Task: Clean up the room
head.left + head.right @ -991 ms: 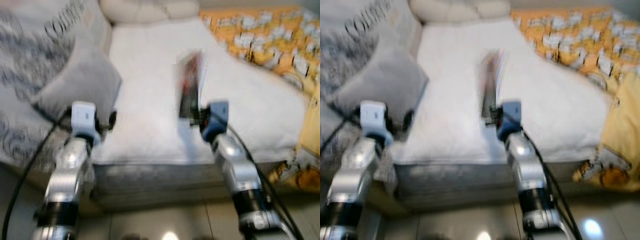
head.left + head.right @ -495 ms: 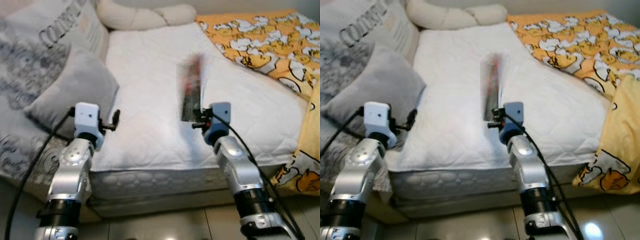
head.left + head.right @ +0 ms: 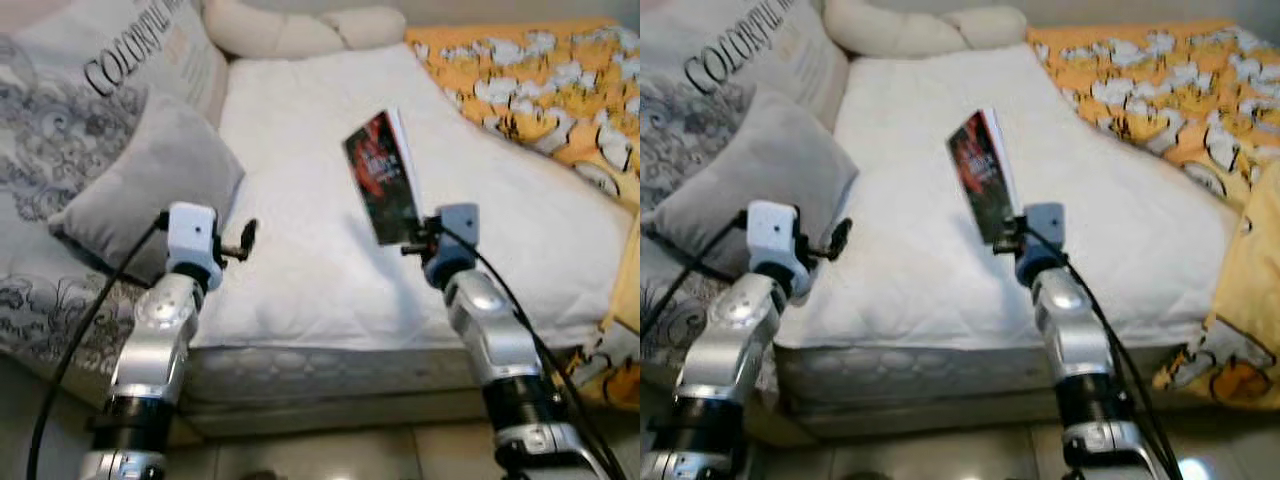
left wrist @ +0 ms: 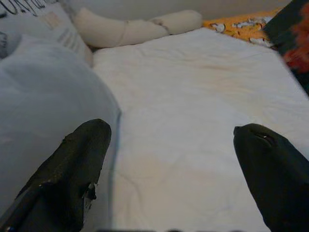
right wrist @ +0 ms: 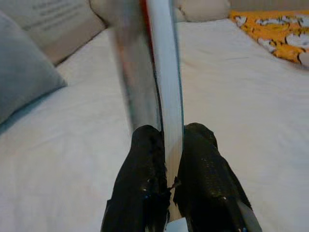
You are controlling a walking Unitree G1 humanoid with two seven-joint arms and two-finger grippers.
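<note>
bed (image 3: 300, 190) white mattress, fills my view | grey pillow (image 3: 160, 190) at 9 o'clock | book (image 3: 383, 178) upright above mattress, 1 o'clock | my right pincer (image 5: 167, 159) clenched on book's lower edge | my left pincer (image 4: 169, 159) released, beside pillow

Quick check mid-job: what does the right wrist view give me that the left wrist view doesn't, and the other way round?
Right wrist view alone: the right gripper with its fingers pinched on the book's lower edge, pages edge-on. Left wrist view alone: the left gripper, fingers spread wide with nothing between them, next to the grey pillow; the book is just a dark corner at the frame's edge. Both show the white mattress, the long cream pillow at its far end and the yellow patterned blanket.
</note>
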